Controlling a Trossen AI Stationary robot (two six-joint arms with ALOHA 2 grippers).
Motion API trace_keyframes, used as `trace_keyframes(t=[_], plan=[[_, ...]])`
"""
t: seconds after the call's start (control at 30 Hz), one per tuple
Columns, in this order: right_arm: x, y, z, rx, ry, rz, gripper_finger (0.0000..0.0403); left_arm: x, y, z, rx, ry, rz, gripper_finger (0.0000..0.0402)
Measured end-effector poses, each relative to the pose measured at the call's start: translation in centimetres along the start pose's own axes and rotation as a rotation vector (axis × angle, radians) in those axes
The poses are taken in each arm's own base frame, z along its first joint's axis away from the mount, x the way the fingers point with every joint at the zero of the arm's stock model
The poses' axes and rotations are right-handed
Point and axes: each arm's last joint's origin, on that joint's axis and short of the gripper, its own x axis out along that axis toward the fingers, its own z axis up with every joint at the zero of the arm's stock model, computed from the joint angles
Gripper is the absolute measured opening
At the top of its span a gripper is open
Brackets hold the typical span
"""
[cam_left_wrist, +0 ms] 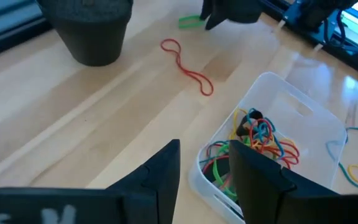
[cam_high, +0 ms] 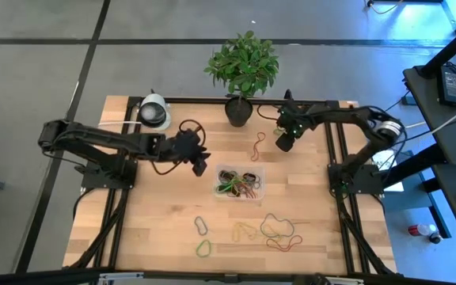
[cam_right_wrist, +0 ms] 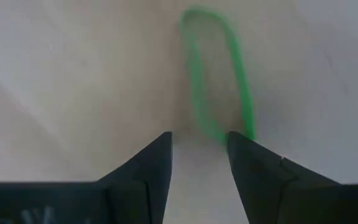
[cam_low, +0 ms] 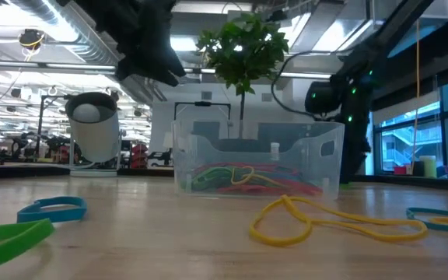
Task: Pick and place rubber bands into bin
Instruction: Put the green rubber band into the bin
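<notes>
Before the right gripper's (cam_right_wrist: 199,149) parted fingers: a green band (cam_right_wrist: 219,74), partly seen overhead.

Left arm reaches in from left side, forearm level, wrist angled toward centre. Left gripper (cam_high: 200,162) raised above tabletop, fingers (cam_left_wrist: 160,177) parted, nothing between them. Right arm bends in from right side toward far edge, wrist pitched down. Right gripper (cam_high: 282,142) low over tabletop, fingers (cam_right_wrist: 151,165) parted, empty.
</notes>
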Motion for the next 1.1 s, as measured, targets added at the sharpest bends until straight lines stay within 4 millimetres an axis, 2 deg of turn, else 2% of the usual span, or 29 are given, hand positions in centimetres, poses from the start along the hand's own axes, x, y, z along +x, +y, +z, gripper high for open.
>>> trace_keyframes(t=[0.13, 0.2, 0.27, 0.33, 0.4, 0.5, 0.57, 0.73, 0.87, 0.97, 1.1], plan=[[1.2, -0.6, 0.5, -0.008, -0.008, -0.025, 0.0157, -0.6, -1.1, -0.8, 0.01, -0.035, 0.02, 0.0132], [1.5, -0.7, 0.5, -0.028, 0.004, -0.028, 0.0141, -0.8, -1.5, -1.1, -0.003, -0.045, 0.02, 0.0132], [1.5, -0.7, 0.6, -0.039, -0.001, -0.036, 0.0106, -1.0, -1.9, -1.4, -0.021, -0.05, 0.02, 0.0132], [1.4, -0.7, 0.6, -0.063, -0.014, -0.049, 0.0055, -1.2, -2.1, -1.6, -0.023, -0.058, 0.026, 0.0132], [0.9, -0.7, 0.7, -0.088, -0.043, -0.058, 0.0016, -1.4, -2.3, -1.9, -0.007, -0.053, 0.032, 0.0132], [-0.7, -0.7, 0.4, -0.07, -0.073, -0.066, 0.0009, -1.7, -2.5, -2.6, 0.034, -0.013, 0.028, 0.0132], [-2.9, -0.3, 0.2, -0.041, -0.132, -0.078, 0.0004, -1.9, -2.7, -3.3, 0.063, 0.023, 0.031, 0.0132], [-8.1, 2.2, -2.1, -0.003, -0.231, -0.136, 0.0002, -2.6, -3.1, -4.5, 0.13, 0.079, 0.029, 0.0132], [-11.2, 5.1, -4.6, 0.049, -0.307, -0.069, 0.0001, -3.0, -3.4, -5.1, 0.165, 0.113, 0.015, 0.0132], [-12.5, 7.4, -6.0, 0.085, -0.363, 0.007, 0.0001, -3.2, -3.5, -5.6, 0.185, 0.152, -0.008, 0.0132], [-12.9, 11.0, -6.8, 0.105, -0.424, 0.108, 0.0001, -3.5, -3.7, -6.2, 0.218, 0.199, -0.022, 0.0132]])
